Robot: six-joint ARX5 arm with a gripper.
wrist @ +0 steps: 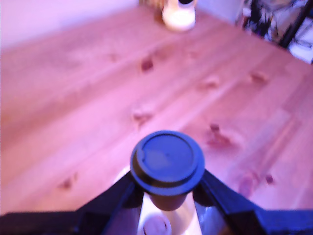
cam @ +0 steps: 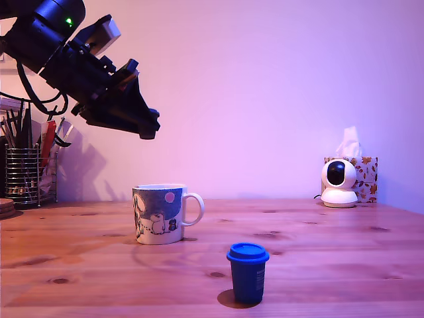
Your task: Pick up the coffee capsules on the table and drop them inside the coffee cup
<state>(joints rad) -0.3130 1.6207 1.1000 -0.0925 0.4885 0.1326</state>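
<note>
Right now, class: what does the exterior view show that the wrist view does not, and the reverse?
Only the exterior view: the blue capsule standing on the table, and the picture on the mug. Clear only in the wrist view: a dark-lidded capsule between the fingers of the gripper. Both: the gripper, the wooden table, the white camera.

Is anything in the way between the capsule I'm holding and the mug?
Nothing visible. The held capsule sits in the gripper above the mug, with only open air between. The blue capsule on the table stands apart, toward the exterior view's right of the mug.
</note>
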